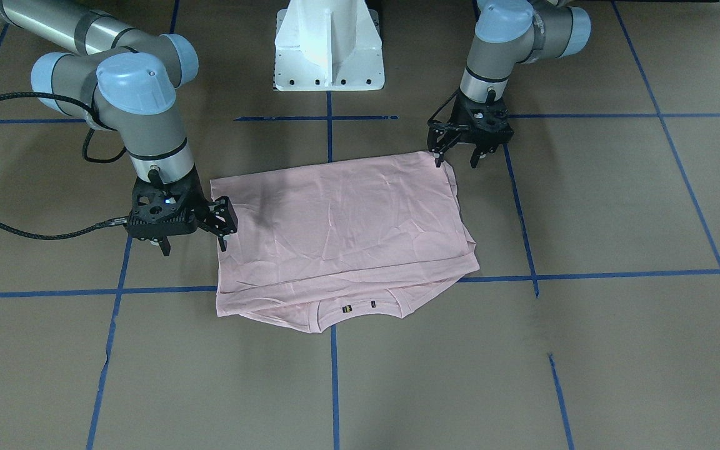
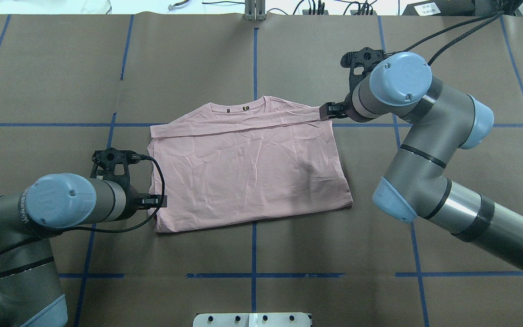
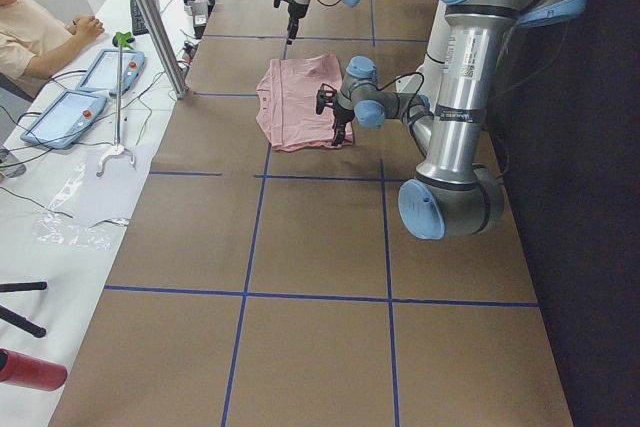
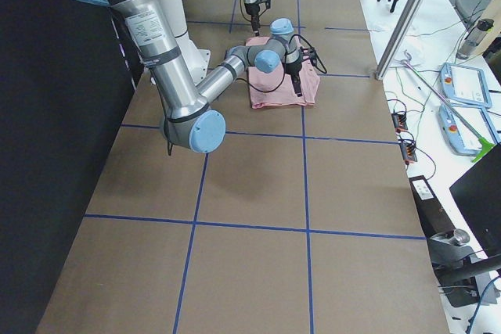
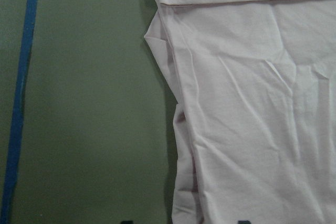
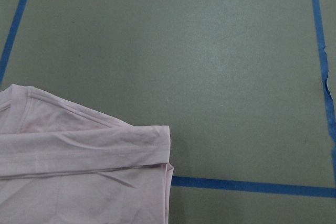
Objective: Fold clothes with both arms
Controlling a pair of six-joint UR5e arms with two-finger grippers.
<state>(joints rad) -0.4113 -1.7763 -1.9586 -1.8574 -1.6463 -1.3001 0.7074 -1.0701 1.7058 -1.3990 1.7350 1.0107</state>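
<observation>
Overhead and front cameras are looking down from opposite sides, sharing the pale pink fabric T-shirt (image 1: 341, 219) between the black left claw (image 1: 458, 159) and right claw (image 1: 194, 245); side cameras are watching distantly, wrist cameras closely.

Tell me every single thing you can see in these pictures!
T-shirt: one, pale pink, folded flat mid-table, collar away from the robot.
Table: one, brown, under everything.
Tape lines: many, blue, a grid across the table.
Pedestal: one, white, at the robot's edge of the table.
Control tablets: two, grey with blue screens, on a white side table.
Person: one, pale top, seated at that side table.
Arms: two, grey with light blue caps; left arm, right arm.
Claws: two, black, both open; left claw by the shirt's left edge, right claw by its right edge.
</observation>
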